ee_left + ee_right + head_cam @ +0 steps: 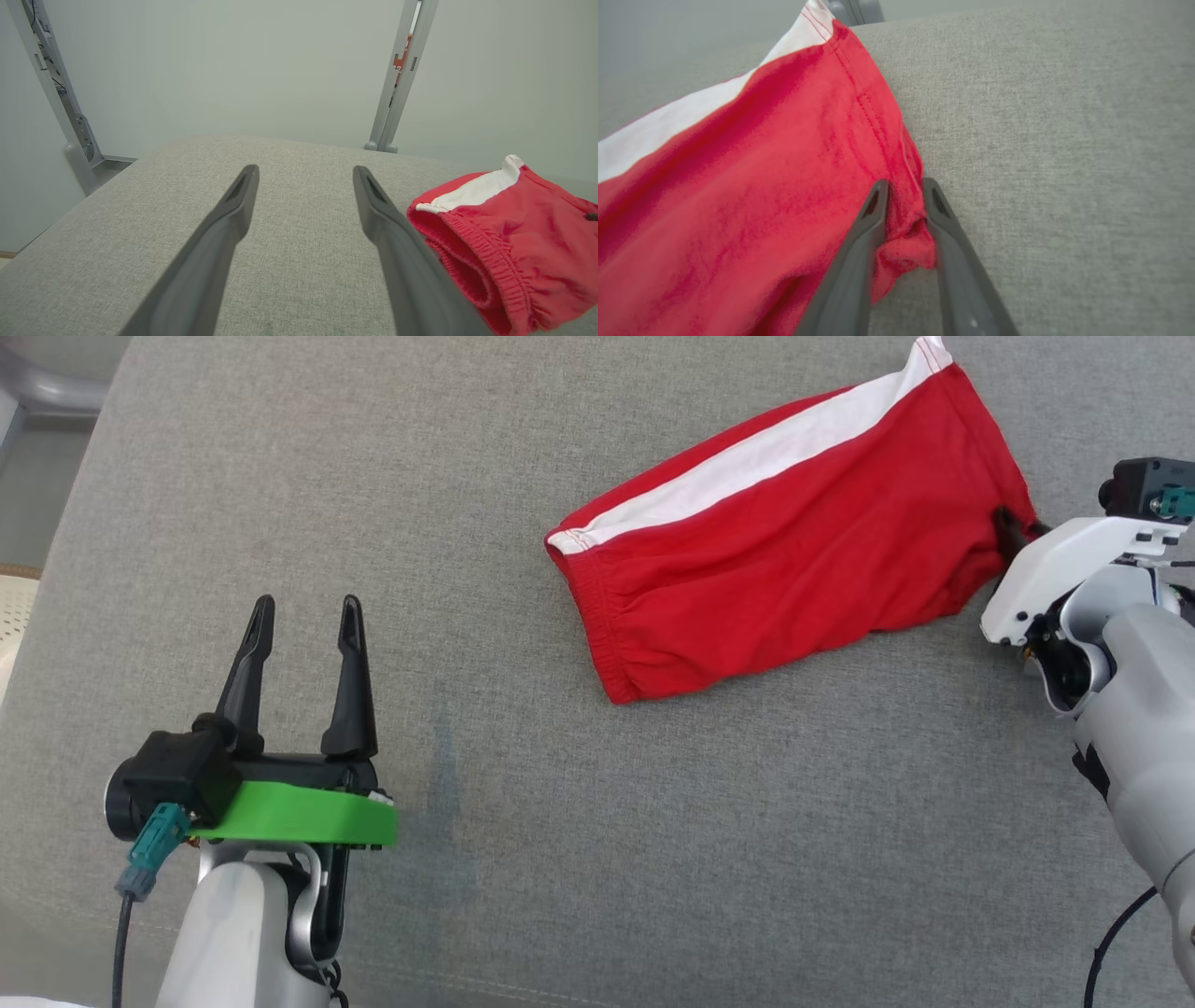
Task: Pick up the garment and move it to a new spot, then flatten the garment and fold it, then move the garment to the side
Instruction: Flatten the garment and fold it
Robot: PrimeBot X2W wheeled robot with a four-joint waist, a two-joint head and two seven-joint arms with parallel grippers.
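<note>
At the lower left of the head view we see the left gripper (308, 607) over the grey fabric surface (560, 859), with a green band (299, 817) behind its base. Its two dark fingers are apart, hold nothing and point up the frame. In the left wrist view these fingers stand open over bare grey fabric, and behind the surface we see a pale wall (233, 70) and grey metal posts (402, 74), one at the upper left and one to the right of the middle. Going to the right, the garment (794, 551), red shorts with a white stripe (747, 457) along the upper edge, lies on the surface in the upper right part of the head view. It is slanted: the gathered waistband (607, 625) is at its lower left end and the hem end rises toward the top right. It is well apart from the left gripper. At the right edge of the head view the right gripper (1013, 527) meets the hem end of the garment. In the right wrist view its fingers are almost together and are clamped on a small bunched fold of the red cloth at the hem, close above the surface.
</note>
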